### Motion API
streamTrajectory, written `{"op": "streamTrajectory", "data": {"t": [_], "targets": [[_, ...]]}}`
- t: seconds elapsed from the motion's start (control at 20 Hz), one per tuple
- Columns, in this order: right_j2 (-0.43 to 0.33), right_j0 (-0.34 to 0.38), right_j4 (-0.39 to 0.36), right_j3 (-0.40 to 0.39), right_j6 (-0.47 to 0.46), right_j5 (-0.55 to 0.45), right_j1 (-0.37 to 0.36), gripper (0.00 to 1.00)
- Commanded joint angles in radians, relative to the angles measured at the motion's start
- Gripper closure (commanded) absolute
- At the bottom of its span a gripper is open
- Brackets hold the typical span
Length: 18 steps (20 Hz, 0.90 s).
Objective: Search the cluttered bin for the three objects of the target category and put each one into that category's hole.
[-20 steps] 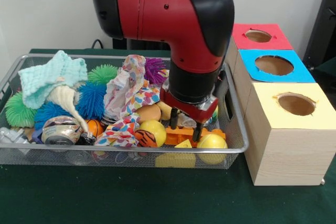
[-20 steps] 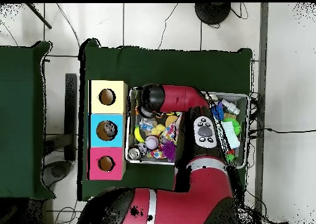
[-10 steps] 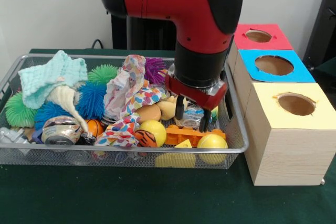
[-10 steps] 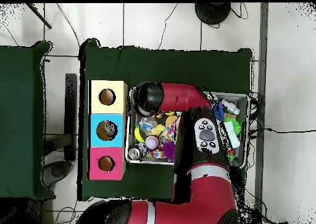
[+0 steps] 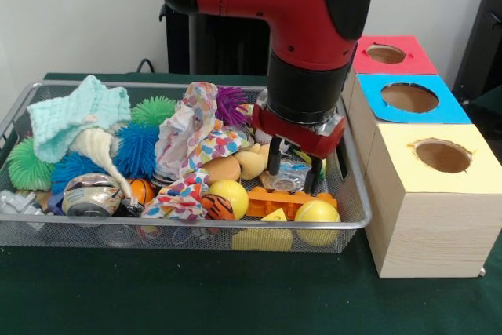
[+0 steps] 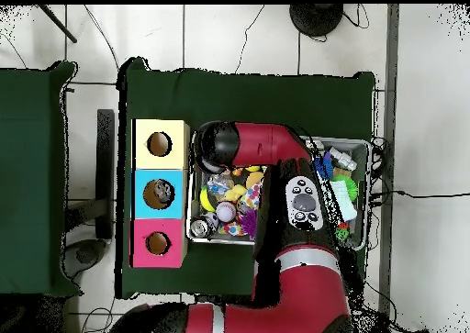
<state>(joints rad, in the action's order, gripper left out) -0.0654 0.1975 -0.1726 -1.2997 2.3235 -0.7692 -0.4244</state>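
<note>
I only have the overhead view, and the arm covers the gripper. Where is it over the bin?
Observer: The gripper hangs over the bin's end beside the yellow box, just above an orange toy.
Operator: Anything right at it?
Observer: A clear crumpled bottle; I cannot tell whether it is gripped.
Operator: Any balls close by?
Observer: A yellow ball lies at the front rim, beside the orange toy.

A dark green cloth (image 5: 157, 296) covers the table beneath everything.
</note>
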Motion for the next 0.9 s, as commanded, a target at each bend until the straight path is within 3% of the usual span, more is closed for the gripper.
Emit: {"op": "streamTrajectory", "data": {"t": [0.05,0.2,0.65,0.9], "targets": [[-0.044,-0.014,0.002,-0.088,0.042,0.02,0.075,0.0],[-0.05,-0.015,0.003,-0.099,0.047,0.052,0.088,0.0],[0.013,-0.061,-0.047,-0.105,0.037,-0.004,0.098,0.0],[0.047,-0.093,-0.058,-0.069,0.045,-0.052,0.114,0.0]]}}
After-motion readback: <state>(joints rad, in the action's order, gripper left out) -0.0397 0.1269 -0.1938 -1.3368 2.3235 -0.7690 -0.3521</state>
